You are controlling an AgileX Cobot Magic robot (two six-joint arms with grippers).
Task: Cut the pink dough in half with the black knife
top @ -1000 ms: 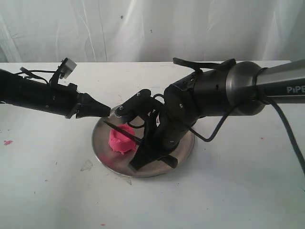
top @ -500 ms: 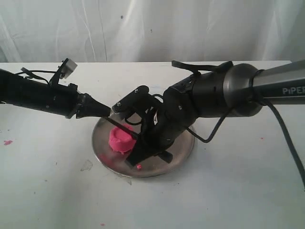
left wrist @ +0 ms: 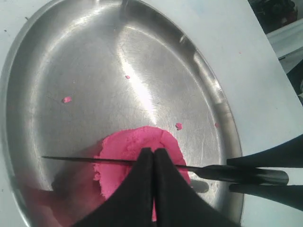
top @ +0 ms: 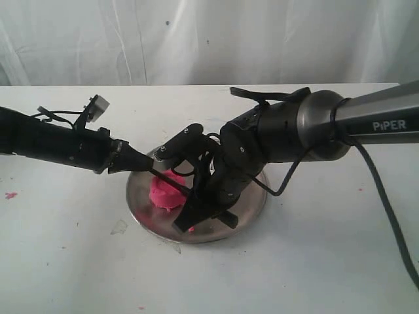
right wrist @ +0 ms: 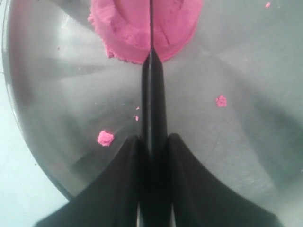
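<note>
Pink dough (top: 167, 191) sits as one squat lump on the steel plate (top: 252, 199), toward the plate's left side in the exterior view, on the white table (top: 314, 261). The right gripper (right wrist: 154, 142) pinches the handle of the black knife (right wrist: 152, 104) between its two fingers. The blade runs straight out from that gripper, and its edge lies across the middle of the dough's (right wrist: 142, 23) dented top. The left gripper (left wrist: 153, 153) has its fingers pressed together with nothing between them. Its tips hang at the dough's back-left edge, by the far end of the blade. Whether they touch the blade or the dough, I cannot tell. A few pink crumbs (right wrist: 105, 138) lie on the bare steel beside the handle.
</note>
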